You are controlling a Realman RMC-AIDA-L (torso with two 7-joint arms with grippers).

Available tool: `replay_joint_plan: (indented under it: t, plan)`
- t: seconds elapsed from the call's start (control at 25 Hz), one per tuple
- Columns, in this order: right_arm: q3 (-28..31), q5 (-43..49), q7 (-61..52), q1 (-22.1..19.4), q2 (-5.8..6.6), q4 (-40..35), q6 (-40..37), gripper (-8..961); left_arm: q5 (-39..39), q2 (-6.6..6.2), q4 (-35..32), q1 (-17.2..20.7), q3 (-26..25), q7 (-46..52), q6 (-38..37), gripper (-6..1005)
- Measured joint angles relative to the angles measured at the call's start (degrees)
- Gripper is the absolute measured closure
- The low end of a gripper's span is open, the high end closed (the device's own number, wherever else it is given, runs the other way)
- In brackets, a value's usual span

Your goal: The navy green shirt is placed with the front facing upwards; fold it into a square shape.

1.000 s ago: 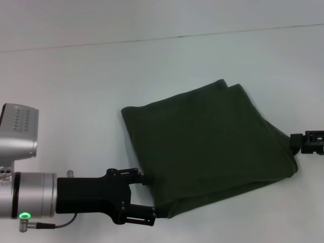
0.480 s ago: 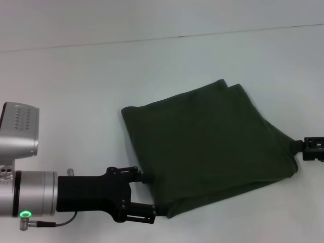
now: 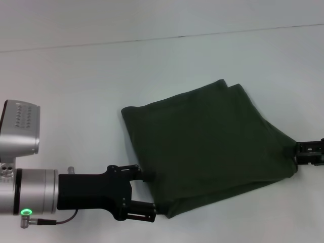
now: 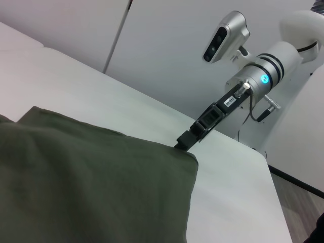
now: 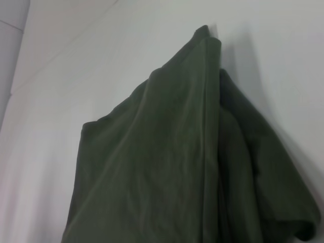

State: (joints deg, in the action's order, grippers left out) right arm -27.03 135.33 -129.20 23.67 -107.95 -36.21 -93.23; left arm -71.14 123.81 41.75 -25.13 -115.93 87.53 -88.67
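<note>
Head view, left to right. At lower left, the left arm enters horizontally from the frame's left edge: a silver wrist segment bearing a lit green ring, then a black gripper body. The left gripper (image 3: 152, 191) lies low over the white table (image 3: 76, 91), its two fingers spread apart, one (image 3: 144, 177) at the shirt's left edge and one (image 3: 147, 210) at its lower left corner; the jaws stand open, and whether cloth lies between them cannot be told. At centre, the navy green shirt (image 3: 207, 147) rests flat on the table as a folded, roughly four-sided bundle, tilted so that one corner points toward the upper centre of the frame; stacked layers show along its lower edge. No lettering, label or print can be read on the exposed cloth. At the right edge, mid-height, only the black tip of the right gripper (image 3: 304, 153) is visible, touching the shirt's right corner; whether its fingers are apart or together cannot be told. Left wrist view: the shirt (image 4: 91, 187) fills the lower left, and the right gripper (image 4: 186, 142) meets its far corner at frame centre, the arm sloping down from upper right with a blue ring lit. Right wrist view: the shirt (image 5: 167, 167) spans the frame's centre in folded ridges.
</note>
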Motion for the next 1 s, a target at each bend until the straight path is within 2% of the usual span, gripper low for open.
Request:
replay_joint_plan:
  t: [0.32,0.52,0.72,1.0]
  plan:
    - [-0.1,0.0,0.0,1.1,-0.64,0.2,1.2,99,0.0,-0.15,0.0,-0.2,-0.1,0.0,0.0,96]
    - [-0.2,0.0,-0.1,1.4,-0.67,0.5,1.4,278,0.0,-0.24,0.1,-0.4,-0.4,0.0,-0.1,96]
    - [-0.3,0.1,-0.1,1.5,-0.68,0.5,1.4,521,0.1,-0.24,0.8,-0.4,-0.6,0.0,-0.1,96]
    - [-1.4,0.1,-0.1,2.0,-0.68,0.4,0.9,719,0.1,-0.24,1.1,-0.4,-0.7,0.1,-0.1,96]
